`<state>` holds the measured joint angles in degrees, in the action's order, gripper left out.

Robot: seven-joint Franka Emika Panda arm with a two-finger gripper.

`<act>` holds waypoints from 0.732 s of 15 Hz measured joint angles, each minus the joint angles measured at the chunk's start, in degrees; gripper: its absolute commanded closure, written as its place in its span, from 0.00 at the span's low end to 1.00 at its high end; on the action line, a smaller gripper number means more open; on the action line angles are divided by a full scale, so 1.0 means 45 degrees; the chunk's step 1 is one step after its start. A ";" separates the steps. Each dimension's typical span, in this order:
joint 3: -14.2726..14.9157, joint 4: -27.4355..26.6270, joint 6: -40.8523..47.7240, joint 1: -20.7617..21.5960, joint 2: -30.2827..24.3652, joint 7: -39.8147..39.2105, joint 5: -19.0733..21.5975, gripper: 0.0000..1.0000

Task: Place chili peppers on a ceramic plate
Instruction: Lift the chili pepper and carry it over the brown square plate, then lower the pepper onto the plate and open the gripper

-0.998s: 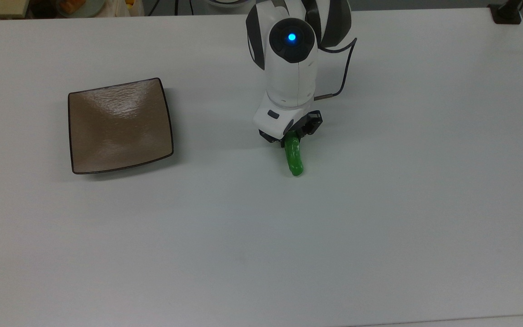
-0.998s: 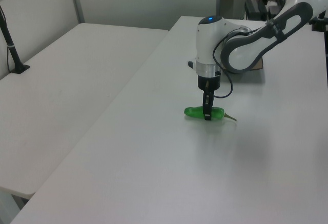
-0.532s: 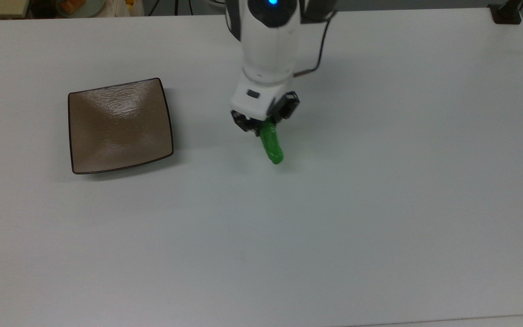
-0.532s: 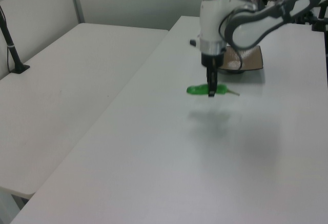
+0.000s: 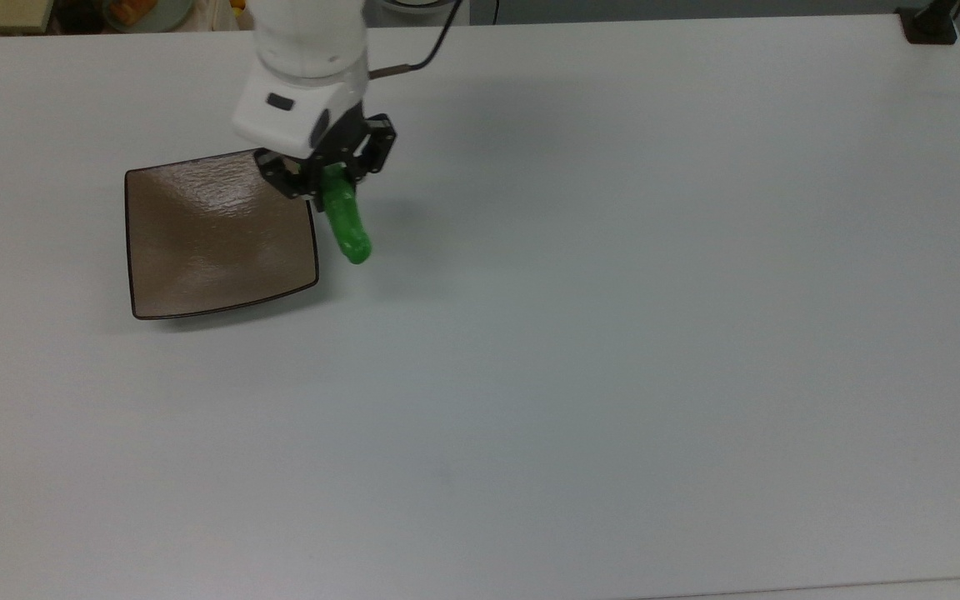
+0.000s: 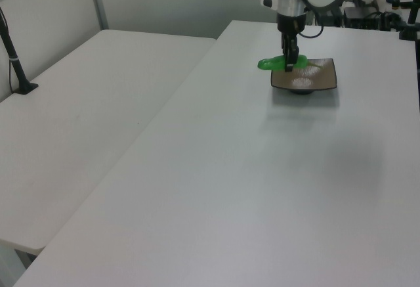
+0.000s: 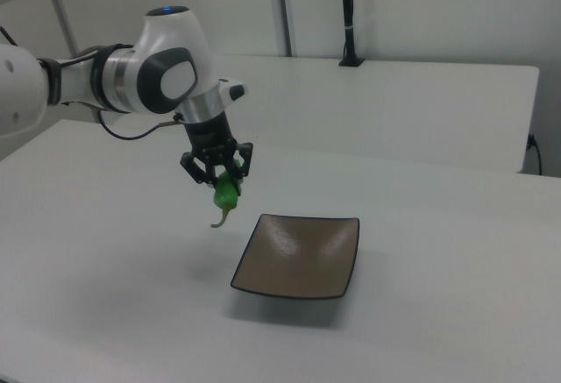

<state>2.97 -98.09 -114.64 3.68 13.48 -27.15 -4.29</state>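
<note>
The square brown ceramic plate point(image 5: 205, 250) rests on the white table at the top view's left, also seen in the left view point(image 6: 321, 80) and the right view point(image 7: 302, 260). My gripper point(image 5: 332, 187) is shut on the green chili pepper point(image 5: 348, 227) and holds it in the air just off the plate's right edge in the top view. In the right view the gripper point(image 7: 222, 180) hangs left of the plate, and the pepper point(image 7: 227, 195) points its stem downward. In the left view the pepper point(image 6: 270, 64) sticks out left of the gripper point(image 6: 289, 66), above the plate's far corner.
The white table point(image 5: 613, 333) stretches wide to the top view's right and front. A black post base point(image 5: 928, 23) sits at its far right corner. A second white table point(image 6: 85, 103) stands at the left view's left. Clutter point(image 5: 134, 10) lies behind the far left edge.
The arm has lifted the pepper off the table and carried it to the top view's left, from mid-table to the plate's right edge.
</note>
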 measured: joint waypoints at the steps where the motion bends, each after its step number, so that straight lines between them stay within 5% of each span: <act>1: 0.0176 -0.0002 0.0000 -0.0062 0.0019 -0.0272 0.0000 0.94; 5: 0.0494 -0.0007 0.0000 -0.0546 0.0139 -0.1530 -0.0235 0.71; 7: 0.0523 -0.0016 0.0000 -0.0711 0.0183 -0.2160 -0.1490 0.65; 8: 0.0528 -0.0025 0.0000 -0.0792 0.0196 -0.2507 -0.2156 0.41; 9: 0.0538 -0.0033 0.0000 -0.0844 0.0203 -0.2881 -0.2628 0.00; 11: 0.0541 -0.0036 0.0000 -0.0948 0.0205 -0.3608 -0.3003 0.00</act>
<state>5.41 -98.25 -114.64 -0.59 14.41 -43.39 -17.81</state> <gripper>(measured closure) 0.608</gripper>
